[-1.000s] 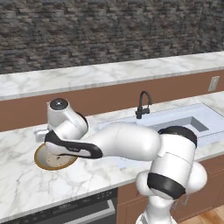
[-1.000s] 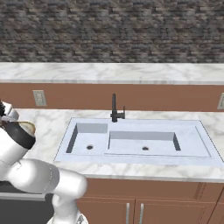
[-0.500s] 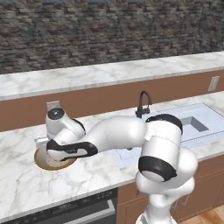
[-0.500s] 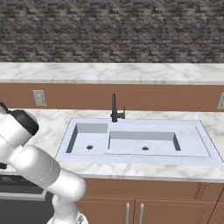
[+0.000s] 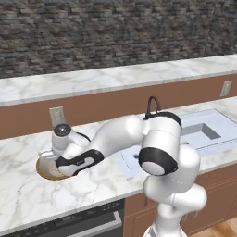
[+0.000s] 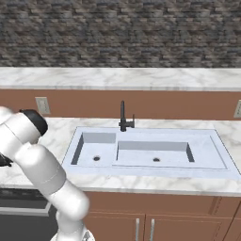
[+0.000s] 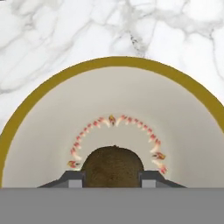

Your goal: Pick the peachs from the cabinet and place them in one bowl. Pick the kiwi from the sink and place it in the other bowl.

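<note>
You've got the arm stretched out low to its left across the marble table (image 5: 28,194), wrist hanging right above the other bowl (image 5: 46,172), the shallow one with the orange-brown rim. Look down the hand view and there's your tool (image 7: 112,178), both dark tips pinched in on the kiwi (image 7: 113,165), brown and fuzzy, wedged snug between them. Jaws are narrow, closed on the fruit on both sides. Under the kiwi you're looking into that bowl's pale greyish inside (image 7: 183,131), with a little arc of red and yellow markings curving around above the fruit, and the golden-brown rim sweeping across the upper part of the view. Whether the kiwi is touching the bowl floor, I can't tell from here. Beyond the rim it's white veined marble. In the left base view the bowl sits near the table's front left, partly hidden under the wrist, with a wall outlet (image 5: 56,116) on the brown backsplash behind it. Off to the arm's right, the sink (image 6: 197,164) lies pale grey with its two basins, dark drains showing, and the black faucet (image 6: 124,117) standing at the back rim. Well apart from the bowl, that sink.
</note>
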Controlling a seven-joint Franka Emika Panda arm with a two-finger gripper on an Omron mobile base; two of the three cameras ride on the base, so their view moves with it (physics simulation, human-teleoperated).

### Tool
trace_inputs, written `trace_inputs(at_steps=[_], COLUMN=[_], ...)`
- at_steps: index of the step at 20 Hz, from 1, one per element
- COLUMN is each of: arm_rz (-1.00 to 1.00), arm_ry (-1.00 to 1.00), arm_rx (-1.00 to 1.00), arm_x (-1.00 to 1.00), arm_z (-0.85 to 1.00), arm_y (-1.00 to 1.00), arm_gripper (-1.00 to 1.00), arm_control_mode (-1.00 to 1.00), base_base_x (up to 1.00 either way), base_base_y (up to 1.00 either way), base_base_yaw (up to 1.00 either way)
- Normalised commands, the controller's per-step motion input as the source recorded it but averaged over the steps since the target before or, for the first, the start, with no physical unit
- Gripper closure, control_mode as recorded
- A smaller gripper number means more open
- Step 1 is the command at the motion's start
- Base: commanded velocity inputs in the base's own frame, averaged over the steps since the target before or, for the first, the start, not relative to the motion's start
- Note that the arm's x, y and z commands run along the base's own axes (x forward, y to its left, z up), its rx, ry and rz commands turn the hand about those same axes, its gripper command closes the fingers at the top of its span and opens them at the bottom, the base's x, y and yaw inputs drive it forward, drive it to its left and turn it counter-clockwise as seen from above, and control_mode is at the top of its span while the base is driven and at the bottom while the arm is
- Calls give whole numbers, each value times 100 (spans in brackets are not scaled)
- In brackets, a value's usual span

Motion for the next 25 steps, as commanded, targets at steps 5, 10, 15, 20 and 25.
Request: trace_inputs(at_steps=[5,10,15,20,25], arm_rz=[-1,-2,-3,-3,0], arm_ry=[-5,-4,-1,-2,0], arm_rx=[0,0,0,5,6], arm_x=[27,20,22,-16,-48], arm_z=[-13,1,9,84,100], arm_y=[9,15,22,4,-8], arm_gripper=[-100,-100,-100,-100,-100], arm_control_mode=[-100,-100,-100,-100,-100], base_base_x=[0,0,0,0,0], base_base_y=[0,0,0,0,0], base_base_yaw=[0,0,0,0,0])
